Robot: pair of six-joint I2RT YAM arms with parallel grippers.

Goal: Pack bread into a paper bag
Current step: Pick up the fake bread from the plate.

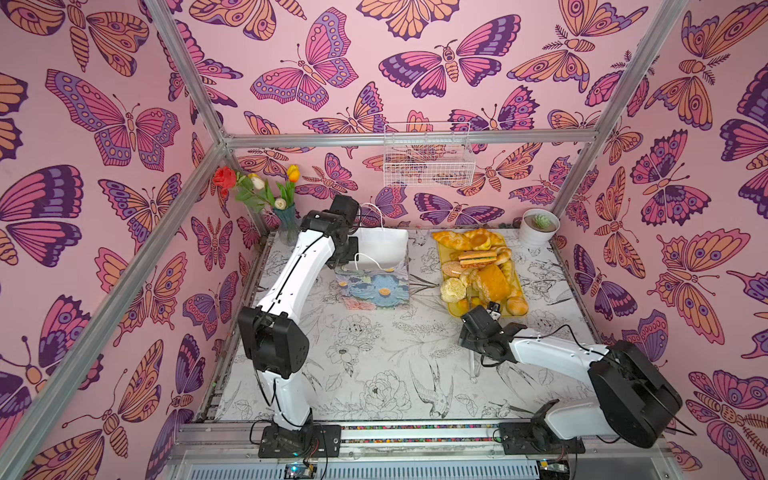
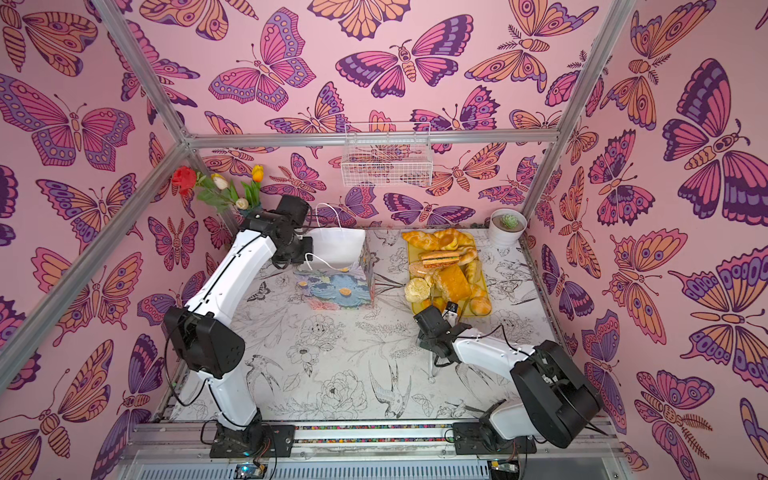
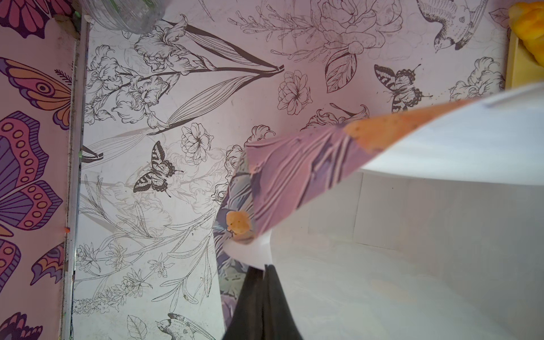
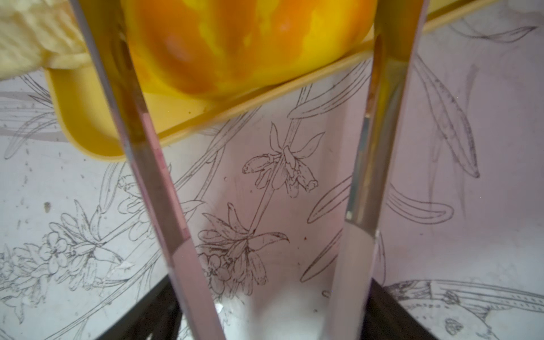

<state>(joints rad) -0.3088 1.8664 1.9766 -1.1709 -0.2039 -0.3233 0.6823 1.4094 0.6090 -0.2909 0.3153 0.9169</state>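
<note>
Clear fingers of the right hand fill the right wrist view. They are spread apart, one on each side of a round orange-yellow roll at the near edge of the yellow tray. I read this hand as open; I cannot tell whether either finger touches the roll. I see the rest of the bread heaped on that tray, right of centre on the desk.

I see the paper bag upright just left of the tray, mouth open, white inside, its blue flower print facing the camera. The left hand is closed on the bag's left rim, dark fingers pinching the paper wall.

Left arm: rises from the near rail, bends at the elbow and reaches far left, wrist turned down onto the bag.
Right arm: lies low, forearm running from the near right toward the tray.

Desk surface: white sheet with black line drawings of flowers, birds and butterflies.
Surroundings: pink butterfly walls, aluminium frame, white wire basket on the back bar, vase of flowers far left, white pot with a succulent far right.
</note>
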